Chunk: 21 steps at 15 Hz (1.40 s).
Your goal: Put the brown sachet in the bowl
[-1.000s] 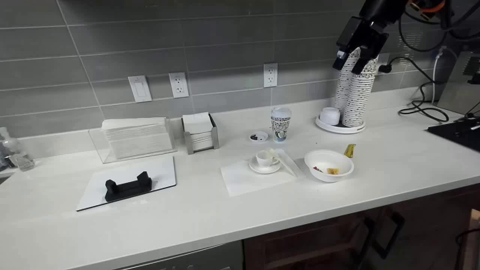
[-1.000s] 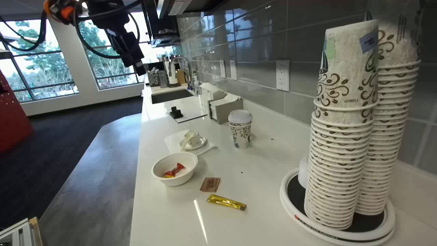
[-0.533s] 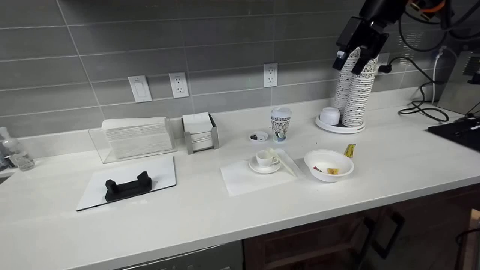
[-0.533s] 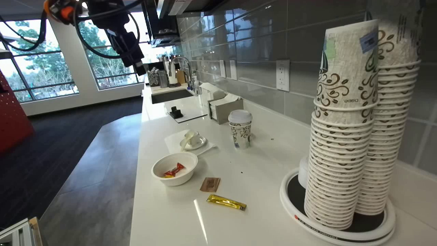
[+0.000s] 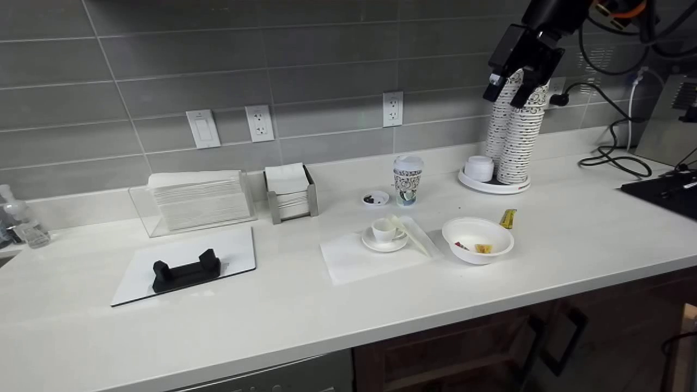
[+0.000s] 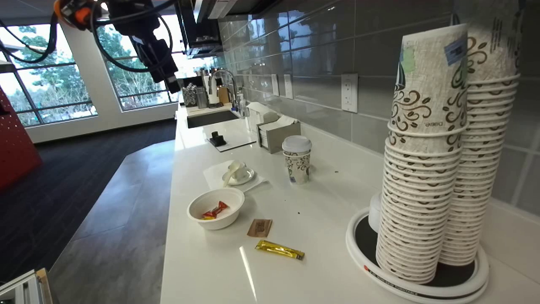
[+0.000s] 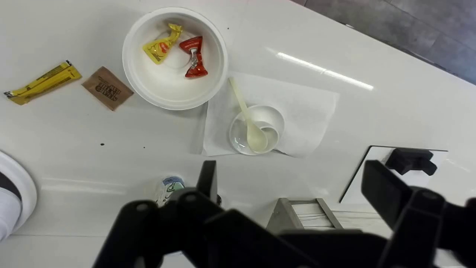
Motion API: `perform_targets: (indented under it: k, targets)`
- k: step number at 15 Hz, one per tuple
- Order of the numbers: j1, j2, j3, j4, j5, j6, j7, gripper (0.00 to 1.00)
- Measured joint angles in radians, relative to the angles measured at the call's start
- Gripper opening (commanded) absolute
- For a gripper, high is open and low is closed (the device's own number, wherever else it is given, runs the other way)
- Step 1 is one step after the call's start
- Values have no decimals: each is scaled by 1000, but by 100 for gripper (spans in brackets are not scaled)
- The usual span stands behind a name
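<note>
Brown sachet (image 7: 108,88): flat on the table (image 7: 67,123), outside the bowl (image 7: 167,85). In the wrist view it lies just left of the bowl and just right of the yellow stick packet (image 7: 44,82). The claw (image 5: 505,99) hangs well above the table, its fingers (image 7: 385,190) wide apart, nothing between them. Judged stage: ahead of the approach; the transfer is not yet done.

Hazards, in my judgement: the sachet looks thin and offers little edge, so fingers stopping slightly high would likely pinch nothing, and fingers driven too low would press on the table. The bowl's rim stands close on the sachet's right in that same view; a finger lowered there could strike it and shift or tip the bowl, which looks light. A sideways approach could push the sachet against the bowl. The yellow stick packet, near on the left, could be caught in the same grip or taken by mistake. Early release could leave the sachet hanging on the rim.

Containers: the bowl holds a yellow wrapped piece (image 7: 161,44) and a red wrapped piece (image 7: 194,58). A small dish (image 5: 384,197) holds dark bits (image 5: 372,200), too small to identify. The saucer (image 7: 268,111) carries a cup (image 7: 272,136); a spoon (image 7: 256,138) overlaps both in the wrist view. The lidded paper cup (image 6: 298,169) hides its contents. The turntable (image 6: 357,254) bears two paper-cup stacks (image 6: 417,211).
</note>
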Motion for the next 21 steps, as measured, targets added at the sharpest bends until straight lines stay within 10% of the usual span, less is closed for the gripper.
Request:
perform_targets:
  k: [14, 21]
  targets:
    - [-1, 2, -2, 0, 0, -2, -7, 100]
    - [18, 149, -153, 22, 109, -11, -340, 100]
